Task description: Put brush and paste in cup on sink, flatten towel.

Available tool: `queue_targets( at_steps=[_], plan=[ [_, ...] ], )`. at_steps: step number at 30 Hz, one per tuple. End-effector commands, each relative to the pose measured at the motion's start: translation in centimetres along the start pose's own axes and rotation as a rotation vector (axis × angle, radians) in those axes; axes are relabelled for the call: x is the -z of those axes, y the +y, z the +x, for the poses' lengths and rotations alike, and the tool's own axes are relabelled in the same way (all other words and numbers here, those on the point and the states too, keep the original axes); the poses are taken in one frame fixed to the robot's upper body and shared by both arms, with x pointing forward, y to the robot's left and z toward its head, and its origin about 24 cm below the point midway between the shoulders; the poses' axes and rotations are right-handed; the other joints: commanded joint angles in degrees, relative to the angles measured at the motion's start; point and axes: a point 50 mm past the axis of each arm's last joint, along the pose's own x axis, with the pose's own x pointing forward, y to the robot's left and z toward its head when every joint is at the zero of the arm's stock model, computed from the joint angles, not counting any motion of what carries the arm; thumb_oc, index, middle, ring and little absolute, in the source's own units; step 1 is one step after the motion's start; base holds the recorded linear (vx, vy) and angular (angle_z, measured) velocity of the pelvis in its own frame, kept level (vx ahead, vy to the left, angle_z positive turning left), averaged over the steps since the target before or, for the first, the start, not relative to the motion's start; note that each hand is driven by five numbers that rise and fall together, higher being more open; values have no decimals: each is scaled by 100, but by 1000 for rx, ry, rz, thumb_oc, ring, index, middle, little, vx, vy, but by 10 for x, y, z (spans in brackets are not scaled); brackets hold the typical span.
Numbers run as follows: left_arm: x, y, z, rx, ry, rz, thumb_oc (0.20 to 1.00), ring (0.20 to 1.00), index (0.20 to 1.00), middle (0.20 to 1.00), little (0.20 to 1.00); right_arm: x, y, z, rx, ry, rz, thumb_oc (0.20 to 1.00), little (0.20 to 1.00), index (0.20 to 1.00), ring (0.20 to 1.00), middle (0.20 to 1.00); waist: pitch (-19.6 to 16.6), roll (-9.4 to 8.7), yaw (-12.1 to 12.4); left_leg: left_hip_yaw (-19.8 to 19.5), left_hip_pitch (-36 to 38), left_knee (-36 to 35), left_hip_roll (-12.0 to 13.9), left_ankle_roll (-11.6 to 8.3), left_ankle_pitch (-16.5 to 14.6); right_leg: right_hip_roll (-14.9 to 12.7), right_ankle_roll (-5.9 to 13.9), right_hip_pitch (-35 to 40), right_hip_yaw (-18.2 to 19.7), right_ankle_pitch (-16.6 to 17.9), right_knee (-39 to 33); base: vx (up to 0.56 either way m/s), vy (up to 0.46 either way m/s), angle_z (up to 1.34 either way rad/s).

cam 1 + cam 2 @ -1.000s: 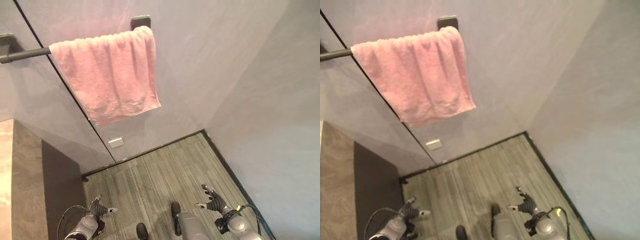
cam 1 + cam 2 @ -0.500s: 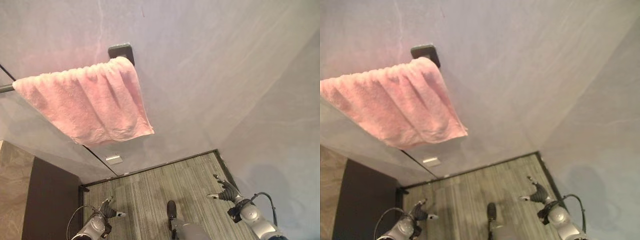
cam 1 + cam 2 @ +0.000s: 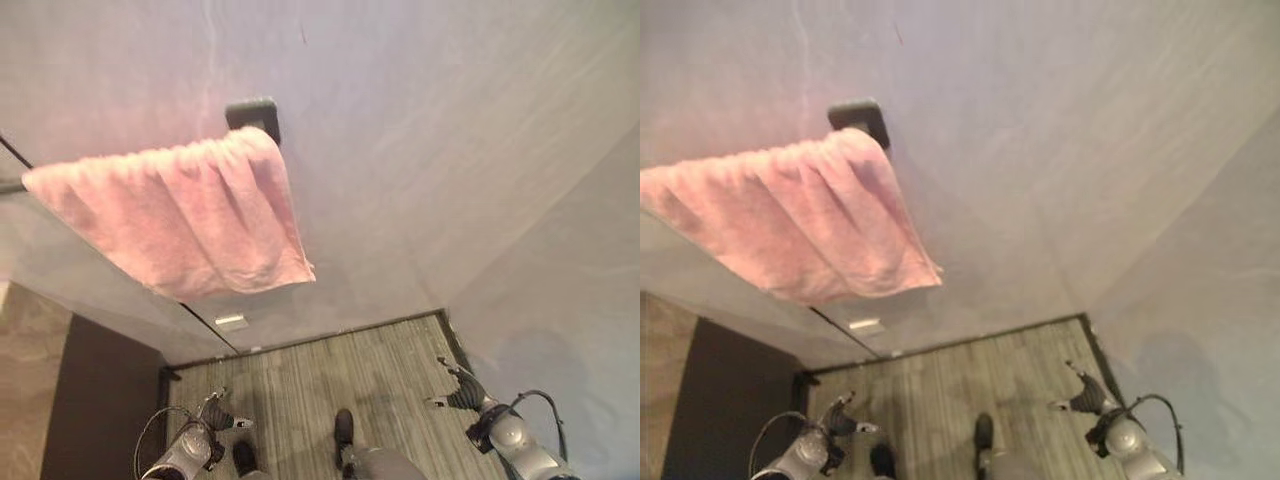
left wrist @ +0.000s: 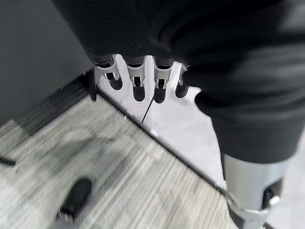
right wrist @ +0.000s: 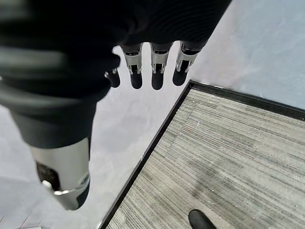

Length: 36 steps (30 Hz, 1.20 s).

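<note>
Towel (image 3: 180, 225), pink and bunched in folds, hangs over a dark rail whose wall bracket (image 3: 253, 112) sits at its far end, well above and ahead of both my hands. My left hand (image 3: 213, 417) hangs low over the grey striped floor (image 3: 330, 375), fingers relaxed and straight, holding nothing. My right hand (image 3: 462, 393) is low near the wall's dark skirting, likewise slack and empty.
</note>
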Motion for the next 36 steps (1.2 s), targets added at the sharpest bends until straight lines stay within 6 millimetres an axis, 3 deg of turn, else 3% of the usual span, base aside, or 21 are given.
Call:
queue_targets(
  at_steps=[1,3,4,5,7,9,12,14,16,17,18,20,23,24,25,26,28,30,32,34,36],
  plan=[
    [9,40,-2,-84,-38,53,1000,1000,1000,1000,1000,-37,-14,5,82,-169,85,1000,1000,1000,1000,1000,-66,-432,178,84,-121,506,-463,282,-189,-1529,1074,177,613,59,799,34,245,4],
    [5,57,-6,-125,-94,66,1000,1000,1000,1000,1000,-46,-25,4,118,-226,128,1000,1000,1000,1000,1000,-38,-469,229,139,-80,391,-578,352,-217,-1616,1133,35,602,395,896,-5,203,-3],
    [3,70,-10,-158,-136,65,1000,1000,1000,1000,1000,-55,-34,3,135,-278,166,1000,1000,1000,1000,1000,7,-482,326,263,-51,312,-565,372,-184,-1602,1122,-96,350,486,1027,-44,162,-7],
    [6,74,-13,-170,-145,57,1000,1000,1000,1000,1000,-56,-39,3,143,-293,194,1000,1000,1000,1000,1000,22,-472,395,323,-31,265,-567,373,-195,-1566,1124,-122,154,427,1081,-37,155,-26],
    [11,85,-21,-179,-166,62,1000,1000,1000,1000,1000,-51,-50,0,168,-297,260,1000,1000,1000,1000,1000,45,-468,353,308,93,89,-601,374,-153,-1110,1058,-306,236,174,1112,18,125,-39],
    [14,102,-31,-221,-196,57,1000,1000,1000,1000,1000,-50,-60,-6,198,-323,334,1000,1000,1000,1000,1000,35,-468,471,279,104,47,-617,344,-101,-1191,1096,-231,-38,222,980,52,49,0],
    [12,120,-42,-276,-247,44,1000,1000,1000,1000,1000,-47,-75,-11,244,-350,394,1000,1000,1000,1000,1000,-4,-477,516,207,92,-19,-619,330,-83,-1103,1080,-150,56,183,754,43,-2,19],
    [-4,142,-59,-345,-386,-30,1000,1000,1000,1000,1000,-58,-106,-16,296,-421,371,1000,1000,1000,1000,1000,-114,-499,661,301,127,-42,-604,256,-91,-1222,1154,85,-239,279,422,46,-35,36],
    [-11,145,-60,-344,-419,-49,1000,1000,1000,1000,1000,-61,-111,-16,299,-433,374,1000,1000,1000,1000,1000,-145,-499,665,272,106,-42,-590,237,-54,-1202,1157,92,-203,318,366,31,-48,3],
    [-37,155,-63,-339,-536,-84,1000,1000,1000,1000,1000,-72,-120,-16,271,-478,361,1000,1000,1000,1000,1000,-187,-500,681,203,129,-42,-555,200,-54,-1186,1150,181,-186,246,276,41,-57,11],
    [-37,155,-63,-340,-536,-84,1000,1000,1000,1000,1000,-72,-120,-15,271,-479,362,1000,1000,1000,1000,1000,-193,-501,681,204,111,-42,-554,202,-38,-1185,1144,165,-185,259,272,49,-58,19],
    [-75,163,-68,-314,-692,-65,1000,1000,1000,1000,1000,-98,-128,-12,218,-547,312,1000,1000,1000,1000,1000,-262,-502,712,154,181,-42,-527,163,-30,-1135,1114,375,-304,127,147,64,-67,23],
    [-97,167,-71,-302,-779,-95,1000,1000,1000,1000,1000,-119,-127,-4,170,-590,293,1000,1000,1000,1000,1000,-310,-507,749,127,172,-42,-522,149,-13,-1138,1104,424,-376,137,78,35,-52,14],
    [-124,173,-75,-292,-876,-127,1000,1000,1000,1000,1000,-151,-119,5,89,-660,283,1000,1000,1000,1000,1000,-320,-504,812,129,176,-42,-504,126,-12,-1140,1098,448,-414,131,36,-5,-31,2],
    [-124,174,-75,-293,-877,-128,1000,1000,1000,1000,1000,-152,-119,5,89,-661,283,1000,1000,1000,1000,1000,-332,-505,807,131,150,-42,-503,128,2,-1139,1093,422,-412,143,35,-7,-54,-1],
    [-148,177,-76,-288,-953,-174,1000,1000,1000,1000,1000,-190,-104,13,-8,-741,292,1000,1000,1000,1000,1000,-322,-521,864,147,116,-42,-483,110,31,-1118,1077,389,-392,162,2,-20,-33,-1],
    [-155,176,-75,-287,-972,-189,1000,1000,1000,1000,1000,-201,-100,15,-25,-762,281,1000,1000,1000,1000,1000,-318,-527,877,150,89,-42,-475,107,40,-1113,1070,357,-384,176,-6,-22,-21,-6],
    [-189,169,-73,-244,-1059,-265,1000,1000,1000,1000,1000,-249,-82,17,-92,-854,254,1000,1000,1000,1000,1000,-228,-555,914,144,-66,-42,-446,99,83,-1117,1058,200,-366,224,-6,-94,-5,0],
    [-201,166,-73,-234,-1091,-298,1000,1000,1000,1000,1000,-265,-76,17,-100,-880,237,1000,1000,1000,1000,1000,-194,-568,914,144,-158,-42,-438,98,102,-1120,1057,103,-352,248,-6,-92,5,3],
    [-241,149,-72,-166,-1159,-396,1000,1000,1000,1000,1000,-304,-66,16,-95,-934,232,1000,1000,1000,1000,1000,-1,-584,887,131,-482,-42,-409,85,176,-1131,1057,-232,-292,354,-6,-188,25,4],
    [-272,135,-76,-119,-1212,-359,407,407,407,407,407,-327,-57,16,-97,-955,237,1000,1000,1000,1000,1000,106,-600,871,131,-761,-42,-380,51,259,-1146,1087,-508,-247,460,-6,-171,29,3]
  ],
)
